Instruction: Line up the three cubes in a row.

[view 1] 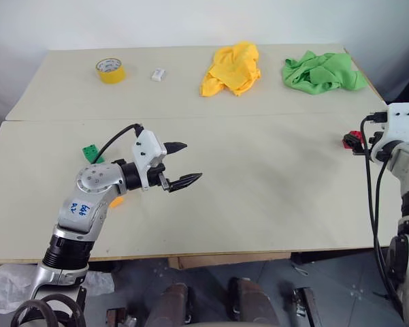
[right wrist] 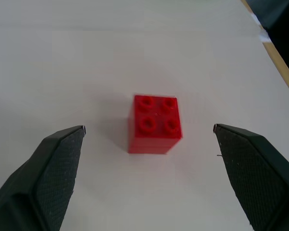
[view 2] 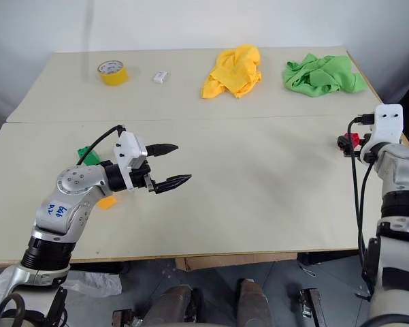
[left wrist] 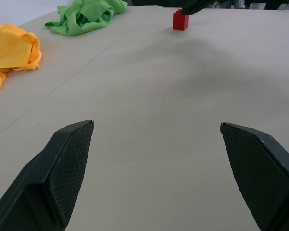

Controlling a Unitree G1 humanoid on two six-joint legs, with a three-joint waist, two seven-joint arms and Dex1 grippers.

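Observation:
The red cube [right wrist: 155, 124] stands on the table near its right edge, also seen as the red cube [view 1: 354, 137]. My right gripper [right wrist: 149, 127] is open, and the cube stands between and just ahead of its fingers [right wrist: 57, 163], untouched. The green cube [view 1: 91, 153] lies at the left, behind my left arm. The orange-yellow cube [view 1: 116, 201] peeks out from under that arm. My left gripper [view 1: 190, 161] hovers open and empty over the table's left-middle, pointing across towards the red cube [left wrist: 181, 20].
Along the far side lie a yellow tape roll [view 1: 110, 69], a small white block [view 1: 158, 74], a crumpled yellow cloth [view 1: 233, 68] and a green cloth [view 1: 321, 71]. The table's right edge [right wrist: 283, 72] runs close beside the red cube.

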